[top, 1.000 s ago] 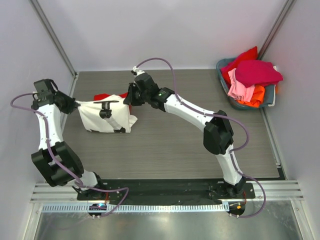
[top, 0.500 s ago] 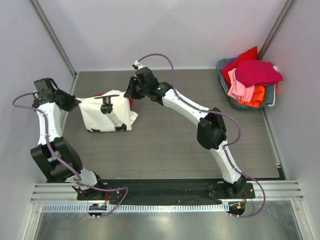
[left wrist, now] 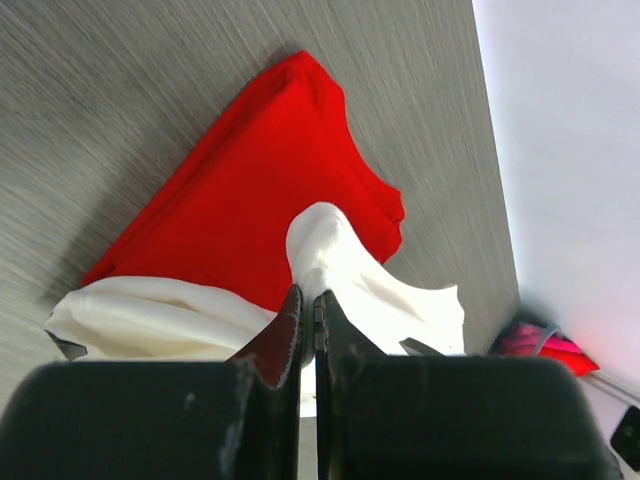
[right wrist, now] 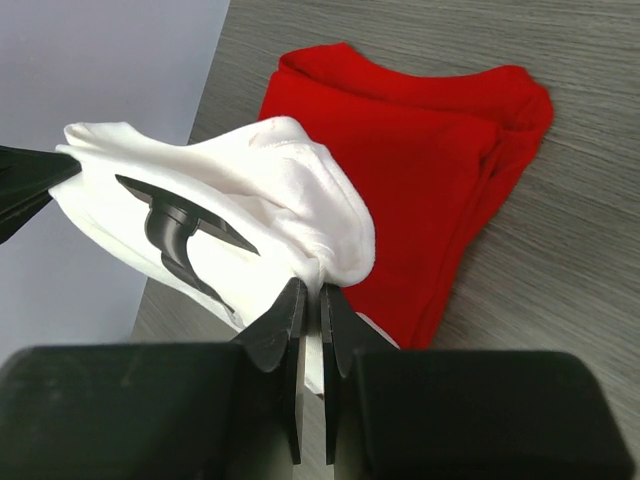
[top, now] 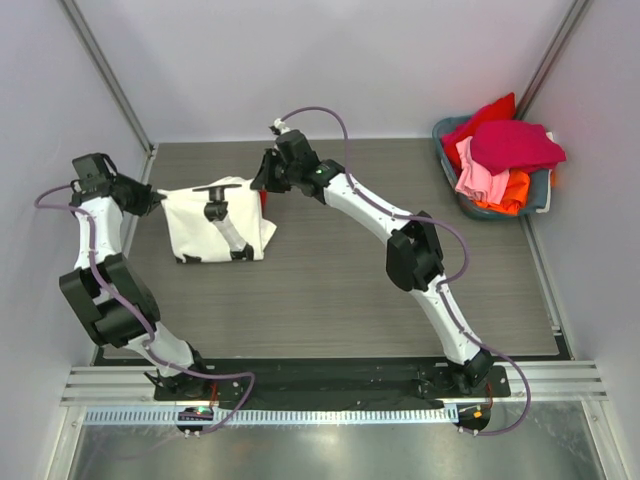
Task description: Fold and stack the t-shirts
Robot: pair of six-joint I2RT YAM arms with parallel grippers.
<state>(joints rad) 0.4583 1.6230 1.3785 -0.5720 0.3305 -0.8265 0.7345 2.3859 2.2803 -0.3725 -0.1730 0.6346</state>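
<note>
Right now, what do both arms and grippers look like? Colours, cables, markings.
Left arm and right arm match: white link shells, black joint housings, black bases. A purple cable loops along each arm. Left gripper and right gripper are all black, each with two thin, flat, tapered fingers on a blocky body. No markings are legible.

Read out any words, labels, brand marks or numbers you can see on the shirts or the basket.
No readable text in any view.
white t-shirt: its black print is a curved graphic shape, not letters, as far as the folds show.
red t-shirt: plain, no label in view.
basket: no marking visible; too small to tell more.
</note>
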